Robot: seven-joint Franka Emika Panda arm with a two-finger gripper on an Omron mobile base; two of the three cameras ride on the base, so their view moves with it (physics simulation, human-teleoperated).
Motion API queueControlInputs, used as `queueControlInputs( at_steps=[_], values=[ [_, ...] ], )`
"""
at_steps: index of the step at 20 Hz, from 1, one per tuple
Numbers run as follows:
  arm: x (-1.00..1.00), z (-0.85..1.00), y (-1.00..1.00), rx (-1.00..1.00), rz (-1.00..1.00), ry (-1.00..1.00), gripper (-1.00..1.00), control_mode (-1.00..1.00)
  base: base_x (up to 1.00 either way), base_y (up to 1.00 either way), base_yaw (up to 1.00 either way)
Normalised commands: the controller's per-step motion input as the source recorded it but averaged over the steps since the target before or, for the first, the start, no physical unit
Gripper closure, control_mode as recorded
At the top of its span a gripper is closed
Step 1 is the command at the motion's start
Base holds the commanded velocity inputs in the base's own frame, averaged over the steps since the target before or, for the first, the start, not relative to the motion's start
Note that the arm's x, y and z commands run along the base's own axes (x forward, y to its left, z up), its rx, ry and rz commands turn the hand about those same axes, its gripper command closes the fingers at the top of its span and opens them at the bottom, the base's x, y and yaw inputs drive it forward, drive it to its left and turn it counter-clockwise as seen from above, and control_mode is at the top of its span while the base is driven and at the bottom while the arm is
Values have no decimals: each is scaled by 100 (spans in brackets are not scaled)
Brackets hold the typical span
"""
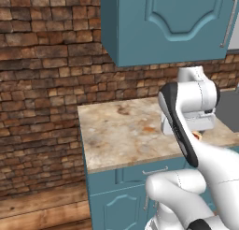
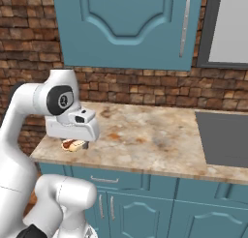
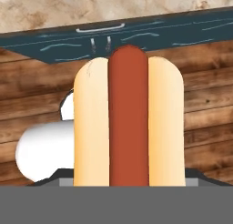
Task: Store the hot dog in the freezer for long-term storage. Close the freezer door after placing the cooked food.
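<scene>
Smooth tan hot dog (image 3: 129, 123), glossy red sausage

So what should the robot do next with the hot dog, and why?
Probably lift it a bit higher and start turning away toward the freezer. The hot dog fills the hand view, close against the tool, so it looks held. It hangs just over the front edge of the counter, with cabinet fronts and wood floor behind it.
</scene>
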Motion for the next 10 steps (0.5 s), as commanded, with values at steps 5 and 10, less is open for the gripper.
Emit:
queueControlInputs(
  at_steps=[5,10],
  values=[
    [-23,0,-3,0,0,-7,100,100,-32,-35,-2],
    [0,0,0,0,0,0,100,100,-44,-68,-12]
  ],
)
